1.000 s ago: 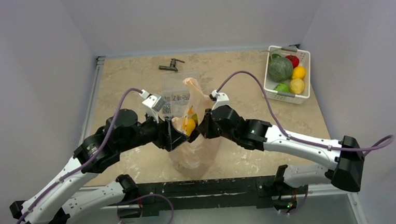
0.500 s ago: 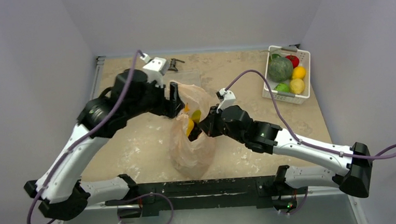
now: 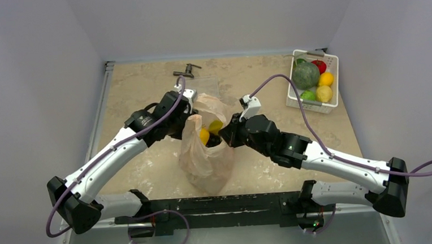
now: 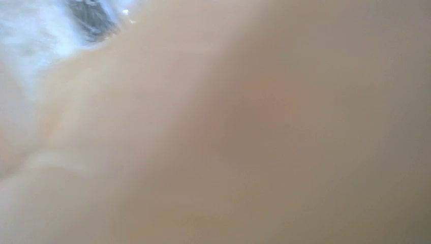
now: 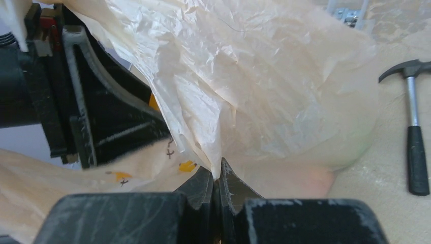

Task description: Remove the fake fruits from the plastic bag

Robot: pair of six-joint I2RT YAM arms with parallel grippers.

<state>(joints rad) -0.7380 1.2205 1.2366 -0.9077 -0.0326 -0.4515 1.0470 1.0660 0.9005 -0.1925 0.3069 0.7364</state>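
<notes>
The beige, marbled worktop [image 3: 144, 92] carries a crinkled peach-orange plastic bag [image 3: 208, 165] near its front middle. A clear box [image 3: 207, 87] sits just behind the bag, a dark-handled hammer [image 3: 186, 71] lies just right of the bag, and a white basket [image 3: 313, 105] stands at the far right corner.

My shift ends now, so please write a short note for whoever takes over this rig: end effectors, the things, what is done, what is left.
Right end effector: shut on the rim of the thin translucent peach-orange plastic bag.
Left end effector: at the bag's mouth, opposite side; open or shut cannot be told.
Fruits: a glossy orange round fruit and a yellow-green one lie inside the bag.
Done: none is out.
Left: take them out; perhaps more are hidden.
</notes>
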